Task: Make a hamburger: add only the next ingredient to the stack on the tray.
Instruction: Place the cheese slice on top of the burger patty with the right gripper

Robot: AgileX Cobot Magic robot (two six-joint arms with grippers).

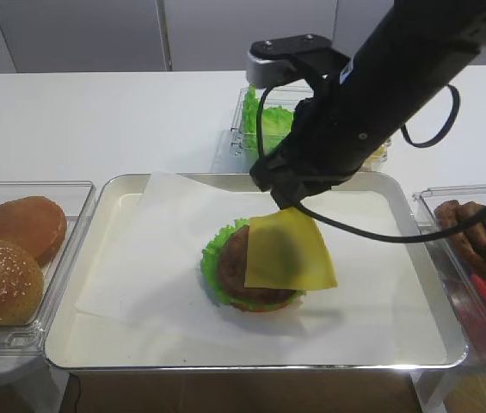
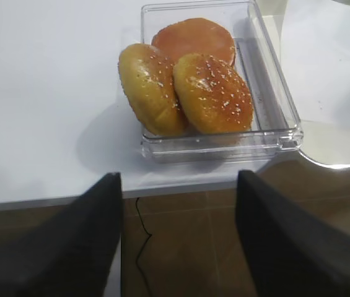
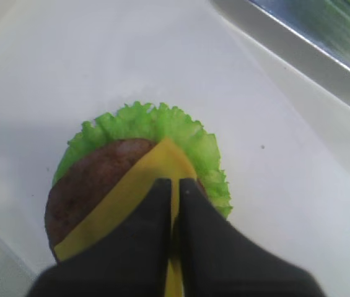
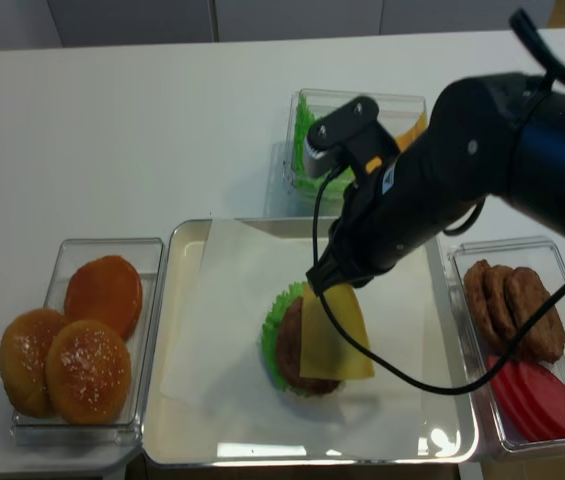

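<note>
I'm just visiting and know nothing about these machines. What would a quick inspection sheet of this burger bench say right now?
Surface: white table, with a metal tray lined with white paper.
Job's things: cheese slice hangs tilted over the stack, covering part of the patty.
Clutter: bin of buns, bin of patties and red slices, bin of lettuce.
Grippers: right gripper shut on the cheese's edge; left gripper open, empty, off the table edge.
Cables: black cable loops off the right arm.
Surroundings: grey wall panels.
</note>
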